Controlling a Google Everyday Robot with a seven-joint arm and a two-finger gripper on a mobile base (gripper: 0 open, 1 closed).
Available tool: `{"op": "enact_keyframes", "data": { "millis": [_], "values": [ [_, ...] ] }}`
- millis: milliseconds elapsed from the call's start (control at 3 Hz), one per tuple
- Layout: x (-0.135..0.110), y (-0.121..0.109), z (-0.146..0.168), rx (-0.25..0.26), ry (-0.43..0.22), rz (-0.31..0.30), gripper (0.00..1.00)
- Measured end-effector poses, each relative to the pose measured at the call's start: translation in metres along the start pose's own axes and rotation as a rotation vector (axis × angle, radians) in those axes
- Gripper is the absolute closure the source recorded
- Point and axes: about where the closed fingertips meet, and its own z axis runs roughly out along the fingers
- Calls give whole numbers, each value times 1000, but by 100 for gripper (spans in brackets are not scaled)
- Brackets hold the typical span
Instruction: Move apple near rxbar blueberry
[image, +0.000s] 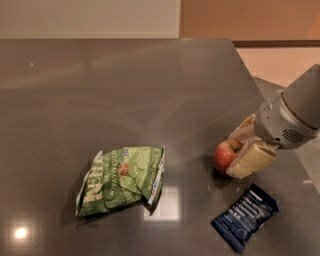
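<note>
The apple (225, 154), small, red with a yellowish patch, sits between the cream fingers of my gripper (237, 153) at the right of the dark table. The gripper is opening around it, low over the surface. The rxbar blueberry (245, 216), a flat navy wrapper with white lettering, lies on the table just below and to the right of the apple, a short gap away. My grey arm (295, 117) comes in from the right edge.
A crumpled green and white chip bag (121, 179) lies left of the apple. The table's right edge (272, 112) runs diagonally behind my arm, with tan floor beyond it. A bright light glare shows near the front left.
</note>
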Motion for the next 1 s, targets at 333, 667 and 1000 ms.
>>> {"op": "enact_keyframes", "data": {
  "millis": [333,667,1000],
  "values": [
    [6,8,-2,-2,-2,-6,36],
    [6,8,-3,0,-1,-8,12],
    [5,9,-3,1,0,-10,0]
  ]
}}
